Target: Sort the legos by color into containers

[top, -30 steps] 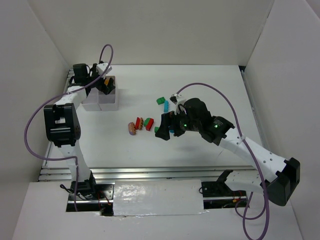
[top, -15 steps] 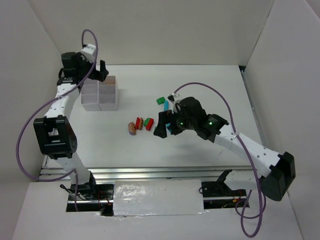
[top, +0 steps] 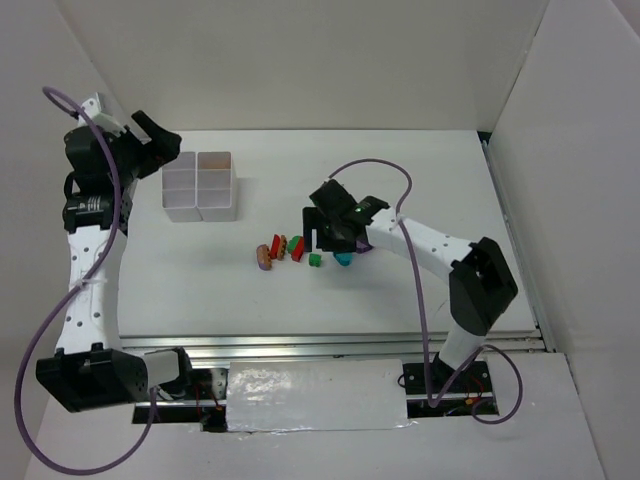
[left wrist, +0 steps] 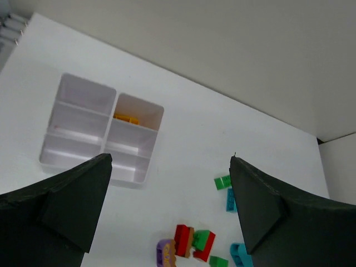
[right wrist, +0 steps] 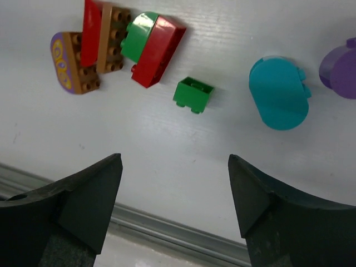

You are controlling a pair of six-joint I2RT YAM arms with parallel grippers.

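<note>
Upper left of the top view: left gripper (top: 152, 132), spread wide and empty, well apart from every loose piece.

Just right of it: white divided tray (top: 200, 211), thin glossy plastic walls, with one yellow-orange lego (left wrist: 126, 118) lying in the upper right compartment as seen from the left wrist.

Centre of the top view: cluster of red, brown and green legos (top: 281, 247), hard, shiny and studded, touching one another.

Just right of that: small green lego (right wrist: 193, 94), boxy, alone on the white table (top: 420, 170).

Right gripper (right wrist: 175, 161) over this patch, fingers wide with nothing between. Green piece just above the gap in the wrist frame, slightly right of its middle. Long axis nearly across the frame, so roughly in line with the closing direction (a turn of the wrist may suit a grip across the narrow sides). Probably the next pick, and plainly the right arm's job, being far nearer.

Further right: teal oval lego (right wrist: 278, 100), smooth-topped, then a purple lego (right wrist: 340, 72) cut by the frame's edge.
</note>
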